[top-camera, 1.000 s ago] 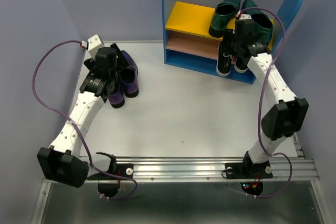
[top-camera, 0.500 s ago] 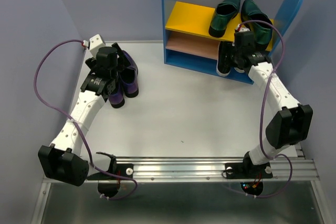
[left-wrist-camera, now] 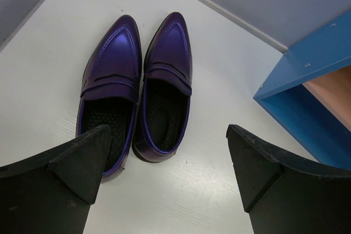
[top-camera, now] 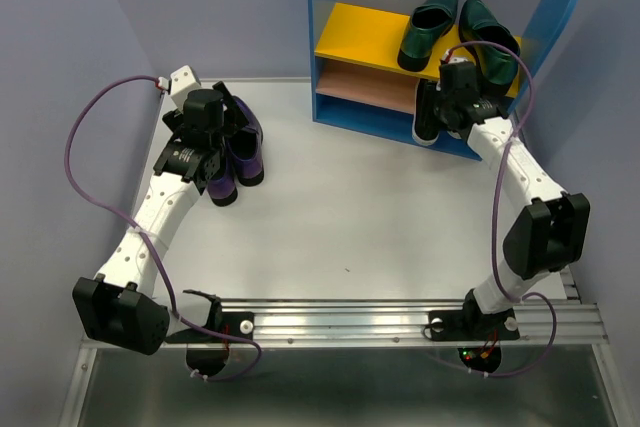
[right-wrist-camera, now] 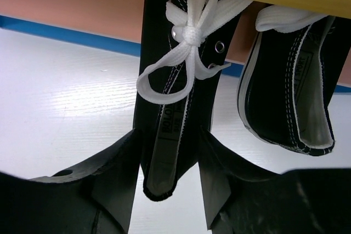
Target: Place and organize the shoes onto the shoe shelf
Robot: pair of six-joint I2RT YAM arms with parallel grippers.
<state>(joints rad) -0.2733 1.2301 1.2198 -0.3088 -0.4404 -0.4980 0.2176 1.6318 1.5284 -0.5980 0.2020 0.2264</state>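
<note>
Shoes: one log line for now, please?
right gripper: closing on black sneaker | left gripper: open over purple shoes | green loafers: on top board

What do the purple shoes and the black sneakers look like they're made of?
The purple shoes look like polished leather or a faux version: smooth uppers with a soft sheen. The black sneakers look like matte woven canvas with visible stitching; their laces seem flat cotton, the white soles probably rubber.

Nothing is clearly legible. Faint print is seen on a strip of one black sneaker (right-wrist-camera: pixel 166 135) and inside the other sneaker (right-wrist-camera: pixel 307 75), but it is too blurred to be read.
</note>
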